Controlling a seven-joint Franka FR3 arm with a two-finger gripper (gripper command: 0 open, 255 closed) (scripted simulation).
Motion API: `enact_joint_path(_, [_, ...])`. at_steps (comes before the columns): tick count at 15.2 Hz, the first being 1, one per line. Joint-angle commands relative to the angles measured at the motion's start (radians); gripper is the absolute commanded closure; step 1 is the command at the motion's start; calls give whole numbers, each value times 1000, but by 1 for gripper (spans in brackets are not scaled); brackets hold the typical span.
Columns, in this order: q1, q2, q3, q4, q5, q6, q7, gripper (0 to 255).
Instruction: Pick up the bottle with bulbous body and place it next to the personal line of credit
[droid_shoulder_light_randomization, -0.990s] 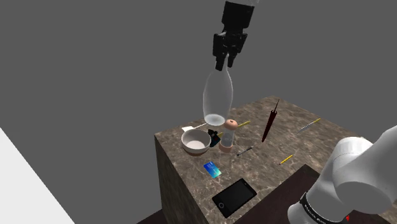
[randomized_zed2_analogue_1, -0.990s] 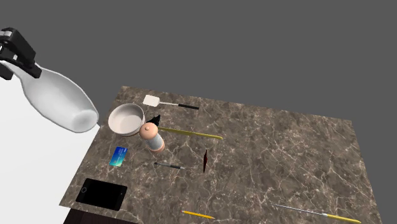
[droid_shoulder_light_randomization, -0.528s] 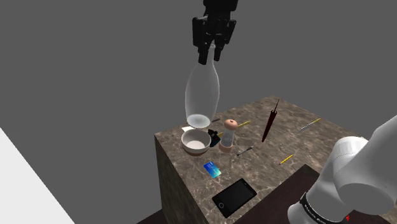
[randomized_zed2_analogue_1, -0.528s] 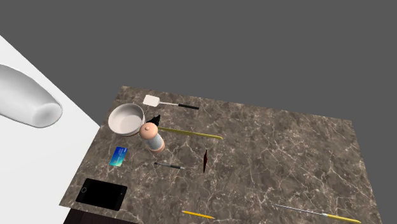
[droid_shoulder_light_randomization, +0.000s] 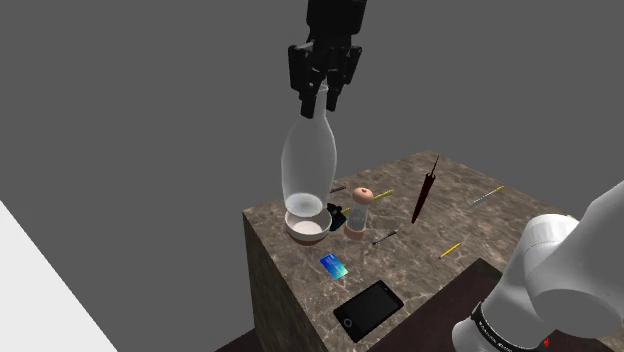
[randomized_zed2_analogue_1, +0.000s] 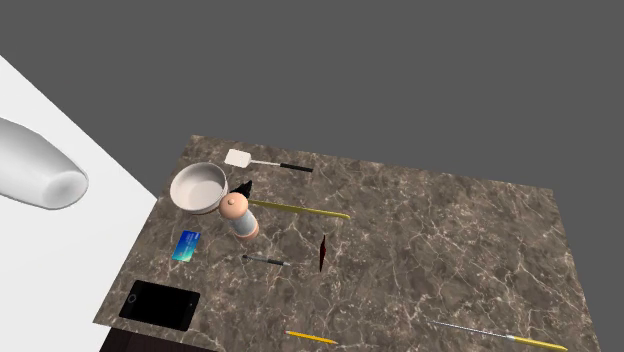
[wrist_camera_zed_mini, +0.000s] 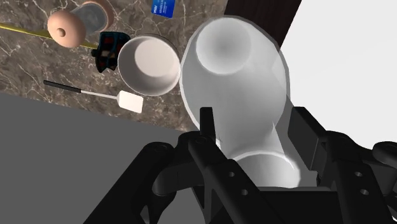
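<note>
my gripper (droid_shoulder_light_randomization: 320, 98) is clamped on the neck of the pale, translucent bottle (droid_shoulder_light_randomization: 307, 165), one finger (wrist_camera_zed_mini: 207, 126) on each side of it. the bottle hangs base-down from my grasp, well above the marble table (droid_shoulder_light_randomization: 455, 215), touching nothing else. in the shoulder view its round base shows in front of the white bowl (droid_shoulder_light_randomization: 308, 228); in the second exterior view the bottle (randomized_zed2_analogue_1: 38, 176) sits out past the table's left edge, against the white floor. looking along my fingers, the wide base (wrist_camera_zed_mini: 235, 76) is just beside the bowl (wrist_camera_zed_mini: 149, 63) in the picture. the blue card (droid_shoulder_light_randomization: 335, 266) lies flat near the table's front edge, between the bowl and a black phone (droid_shoulder_light_randomization: 368, 308), apart from both. a pink-capped jar (droid_shoulder_light_randomization: 358, 210) stands just beside the bowl. a white spatula (randomized_zed2_analogue_1: 262, 161) lies behind the bowl.
</note>
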Motion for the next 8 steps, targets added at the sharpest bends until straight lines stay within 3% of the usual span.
enact_joint_path(1, [0, -20, -4, -51, 5, 32, -4, 255])
enact_joint_path(8, [4, -61, -8, -188, 16, 131, -9, 255])
